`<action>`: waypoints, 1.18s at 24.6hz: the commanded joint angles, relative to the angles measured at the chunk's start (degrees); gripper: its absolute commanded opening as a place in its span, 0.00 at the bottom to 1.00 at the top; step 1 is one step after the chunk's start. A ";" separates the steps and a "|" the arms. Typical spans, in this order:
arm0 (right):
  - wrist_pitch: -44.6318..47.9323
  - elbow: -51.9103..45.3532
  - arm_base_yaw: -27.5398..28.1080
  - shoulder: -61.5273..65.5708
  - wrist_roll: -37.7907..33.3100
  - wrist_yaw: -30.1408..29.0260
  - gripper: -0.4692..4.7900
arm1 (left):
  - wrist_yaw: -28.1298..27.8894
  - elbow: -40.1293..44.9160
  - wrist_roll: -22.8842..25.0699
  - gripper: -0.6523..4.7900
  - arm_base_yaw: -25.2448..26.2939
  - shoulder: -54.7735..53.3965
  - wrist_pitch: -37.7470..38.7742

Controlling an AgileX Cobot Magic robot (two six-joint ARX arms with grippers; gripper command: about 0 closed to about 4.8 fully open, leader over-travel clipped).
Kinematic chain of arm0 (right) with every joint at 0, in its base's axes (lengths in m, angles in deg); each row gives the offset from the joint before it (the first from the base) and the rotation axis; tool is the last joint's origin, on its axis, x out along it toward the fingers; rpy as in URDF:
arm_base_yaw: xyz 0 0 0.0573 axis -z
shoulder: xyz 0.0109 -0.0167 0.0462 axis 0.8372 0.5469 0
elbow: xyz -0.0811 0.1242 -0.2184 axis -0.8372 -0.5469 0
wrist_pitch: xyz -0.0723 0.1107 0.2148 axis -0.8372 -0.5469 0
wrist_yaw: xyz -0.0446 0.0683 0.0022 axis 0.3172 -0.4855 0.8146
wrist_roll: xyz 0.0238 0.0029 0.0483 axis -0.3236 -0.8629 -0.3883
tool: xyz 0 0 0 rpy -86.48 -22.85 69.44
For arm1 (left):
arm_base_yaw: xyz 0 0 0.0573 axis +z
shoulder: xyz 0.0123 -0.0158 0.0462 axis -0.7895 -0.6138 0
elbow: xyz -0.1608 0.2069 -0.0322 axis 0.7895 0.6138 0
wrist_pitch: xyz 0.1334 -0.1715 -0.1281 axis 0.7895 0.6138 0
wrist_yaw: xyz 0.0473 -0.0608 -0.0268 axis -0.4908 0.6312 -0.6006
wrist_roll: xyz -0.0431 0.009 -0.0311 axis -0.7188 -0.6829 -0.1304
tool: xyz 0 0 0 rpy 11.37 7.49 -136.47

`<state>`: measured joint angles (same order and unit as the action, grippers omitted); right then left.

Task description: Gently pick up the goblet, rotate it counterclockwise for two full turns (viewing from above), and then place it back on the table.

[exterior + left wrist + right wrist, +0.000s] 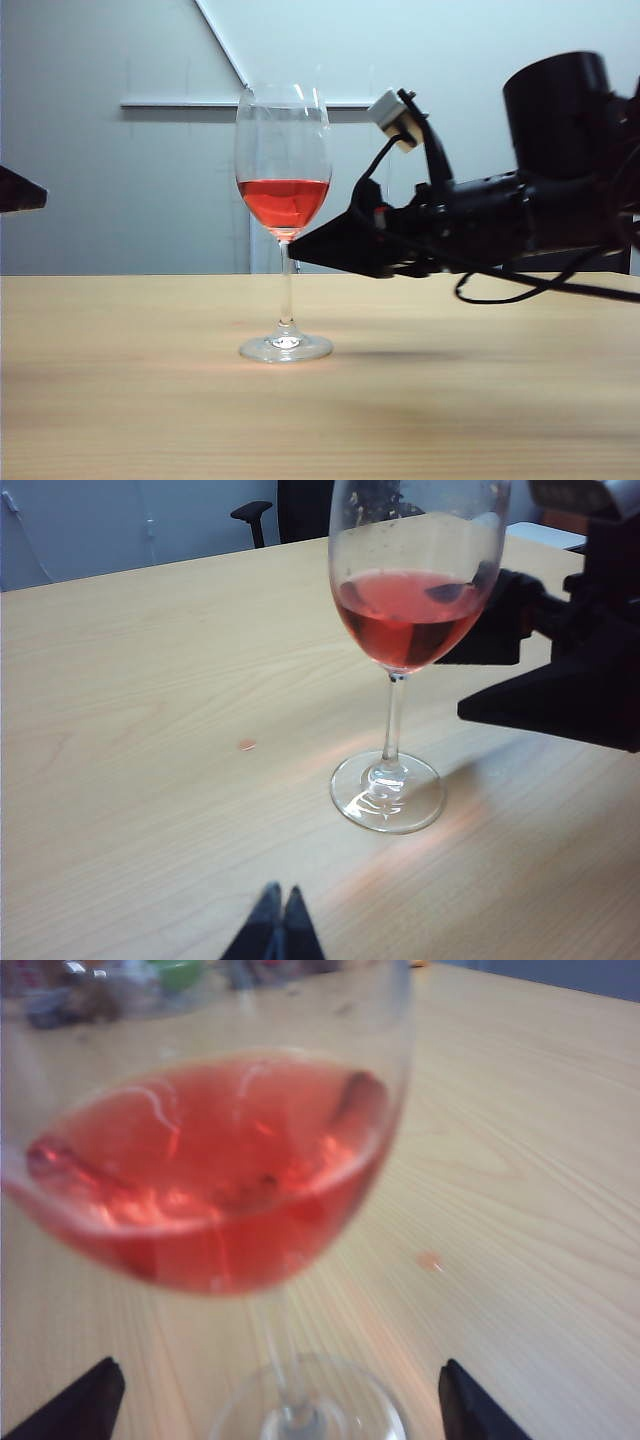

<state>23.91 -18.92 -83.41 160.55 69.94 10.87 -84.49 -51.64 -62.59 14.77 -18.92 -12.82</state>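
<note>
Pale wall behind, the goblet (284, 215) stands upright mid-desk (120, 400), the right end effector (300, 248) spread wide at its 3 o'clock to straddle the stem, while the left end effector (276, 925) waits closed.

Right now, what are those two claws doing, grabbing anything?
Left gripper: shut, empty, away from the goblet.
Right gripper: open, its tips either side of the stem, holding nothing.

Obstacle: goblet (284, 215) upright mid-desk (120, 400); right tool (275, 1400) spread wide at its stem, not touching. Left tool (275, 930) well apart, closed.
</note>
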 commanded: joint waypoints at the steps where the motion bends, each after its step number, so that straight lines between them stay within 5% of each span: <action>1: 1.55 3.67 -1.09 3.23 -0.22 -3.13 0.90 | 0.04 -0.15 0.02 0.11 -0.07 0.02 -0.79; 12: 1.55 9.79 -3.76 8.46 -0.20 -2.36 0.90 | 0.04 -0.15 0.02 0.11 -0.07 0.00 -0.76; 18: 1.36 12.02 -3.76 9.40 -0.20 -1.95 0.77 | 0.04 -0.15 0.02 0.11 -0.07 0.00 -0.76; 20: 1.38 12.59 -3.76 9.62 -0.22 -1.49 0.66 | 0.04 -0.15 0.02 0.11 -0.07 0.00 -0.76; 26: 1.40 13.22 -3.76 10.84 -0.24 -1.42 0.65 | 0.04 -0.15 0.02 0.11 -0.07 0.00 -0.76; 29: 1.44 13.22 -3.76 10.99 -1.38 -1.40 0.54 | 0.04 -0.15 0.02 0.11 -0.07 0.00 -0.79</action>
<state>24.26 -5.96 -87.06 171.76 69.48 9.43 -84.49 -51.64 -62.57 14.77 -18.90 -12.82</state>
